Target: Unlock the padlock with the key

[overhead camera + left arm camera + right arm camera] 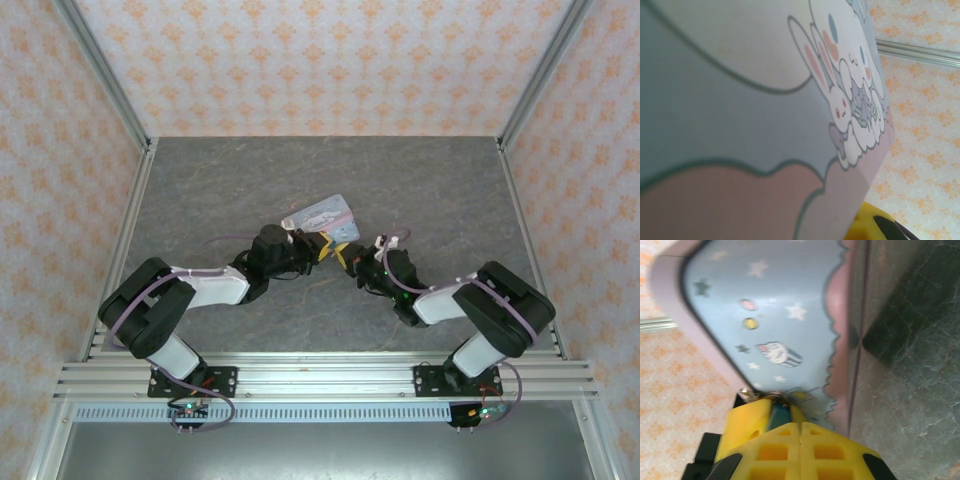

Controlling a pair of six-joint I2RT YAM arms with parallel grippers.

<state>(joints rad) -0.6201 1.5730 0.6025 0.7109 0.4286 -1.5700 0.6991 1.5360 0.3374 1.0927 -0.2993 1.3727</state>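
Over a grey stone-patterned worktop (250, 180), the two arms meet beside a tilted pastel tin (322, 213). From above, the left gripper (318, 243) and right gripper (345, 258) crowd together and their yellow fingertips blur into one patch. The right wrist camera alone picks out the padlock (779, 417), a teal sliver pinched between the left gripper's yellow tips, just in front of the tin's starred face, its body mostly hidden. On the left wrist camera the tin looms close; one yellow finger (871, 221) is cut off at the frame's edge, so the left gripper's opening cannot be told from there.
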